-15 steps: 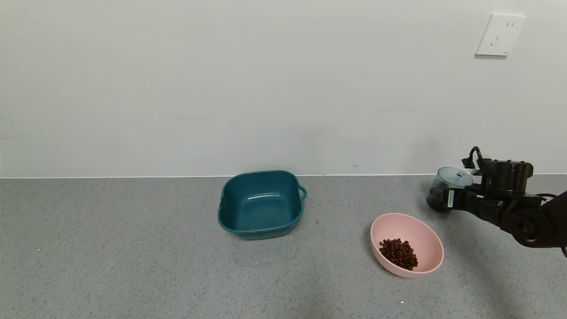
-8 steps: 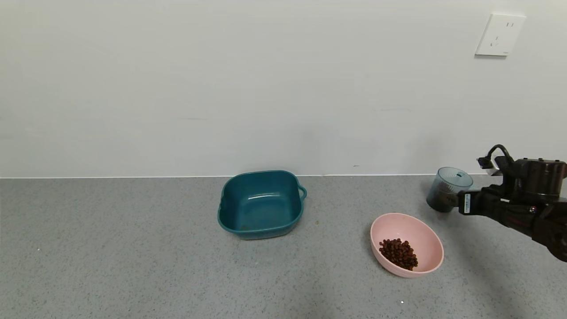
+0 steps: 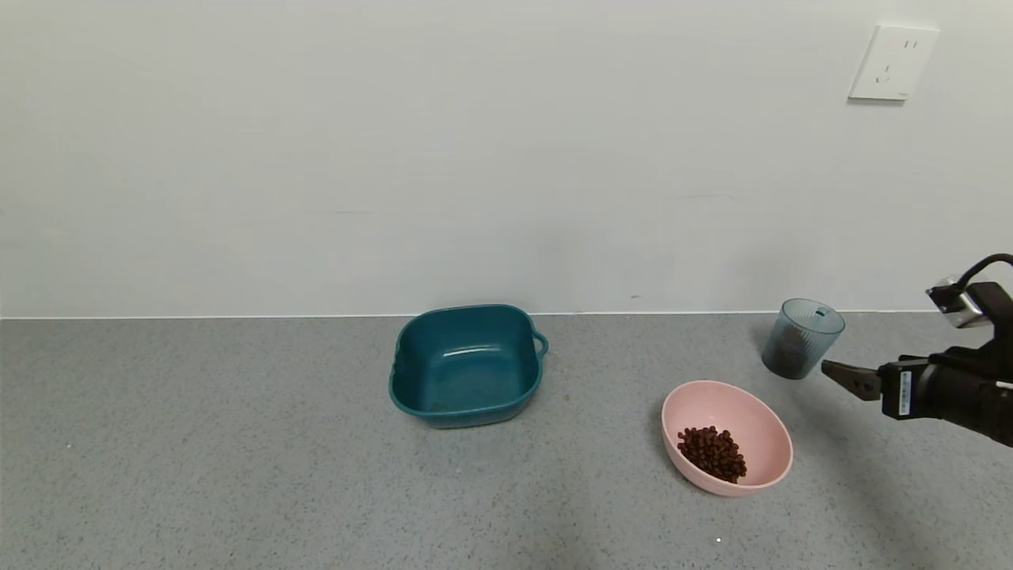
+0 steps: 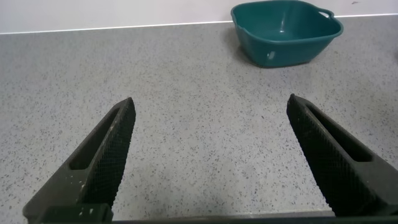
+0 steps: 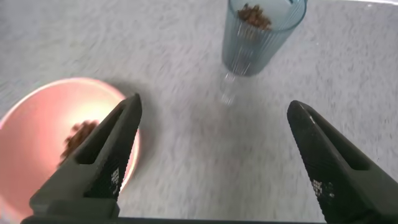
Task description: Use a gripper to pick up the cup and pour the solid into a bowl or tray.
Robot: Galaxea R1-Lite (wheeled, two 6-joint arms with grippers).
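Note:
The ribbed grey-blue cup [image 3: 802, 338] stands upright on the grey counter near the back wall, with some brown pellets showing inside it in the right wrist view [image 5: 261, 34]. The pale pink bowl [image 3: 736, 404] sits in front and to the left of the cup and holds a heap of brown pellets [image 3: 712, 453]. My right gripper [image 3: 839, 372] is open and empty, just right of the cup and apart from it. In its own view [image 5: 213, 104] the cup lies ahead and the bowl [image 5: 43, 124] to one side. My left gripper [image 4: 210, 101] is open over bare counter.
A squarish dark teal tub [image 3: 467, 364] with a side handle stands mid-counter, left of the bowl, and shows in the left wrist view [image 4: 286, 31]. A white wall socket [image 3: 894, 62] is at the upper right. The wall runs close behind the cup.
My right gripper has let go of the cup and drawn back to the right. The cup stays standing on the counter. The bowl and tub have not moved.

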